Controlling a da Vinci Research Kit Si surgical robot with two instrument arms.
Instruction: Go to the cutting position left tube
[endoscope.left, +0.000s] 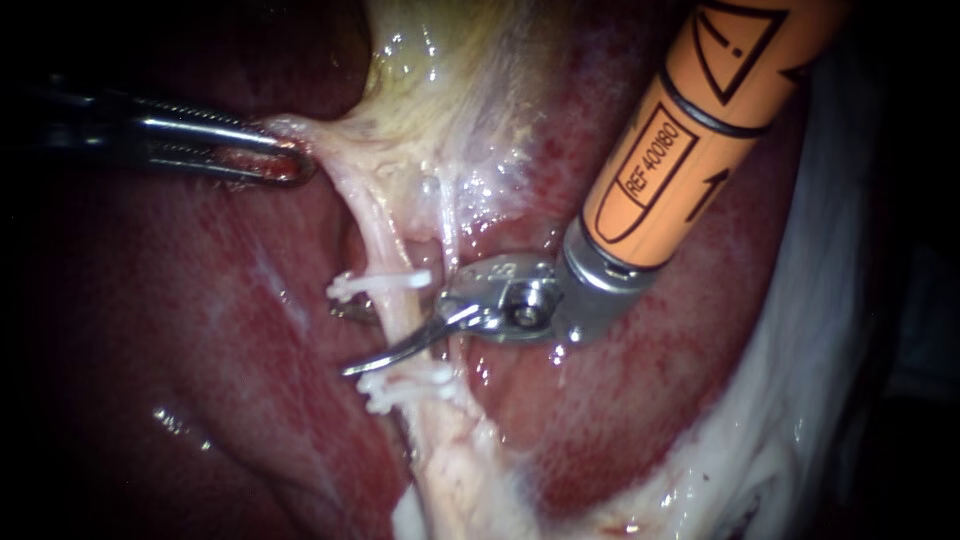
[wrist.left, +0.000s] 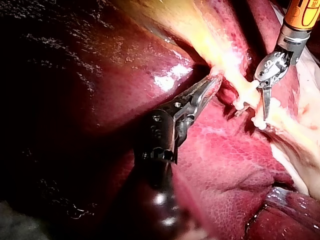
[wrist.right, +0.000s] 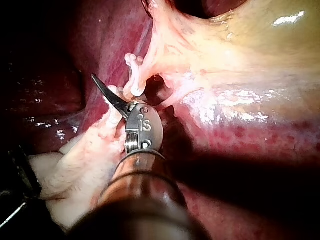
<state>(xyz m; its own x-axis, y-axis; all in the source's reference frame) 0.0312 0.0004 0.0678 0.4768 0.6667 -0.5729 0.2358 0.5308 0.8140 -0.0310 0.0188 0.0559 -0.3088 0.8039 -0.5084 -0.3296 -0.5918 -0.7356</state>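
Dark red liver (endoscope.left: 200, 330) fills the background, and against it my right instrument (endoscope.left: 350, 342) holds its two thin blades narrowly parted astride the left tube (endoscope.left: 392, 318), one blade in front of it and the other behind. The blades sit between an upper clip (endoscope.left: 385, 283) and a lower clip (endoscope.left: 405, 385) on that pale tube. Well apart, my left instrument (endoscope.left: 285, 160) has its jaws clamped on pale tissue (endoscope.left: 345, 140) below the gallbladder (endoscope.left: 450, 70).

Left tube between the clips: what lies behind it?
A metal tip shows past the left tube's far edge, probably the right instrument's second blade; the rest is covered. The other blade crosses in front.
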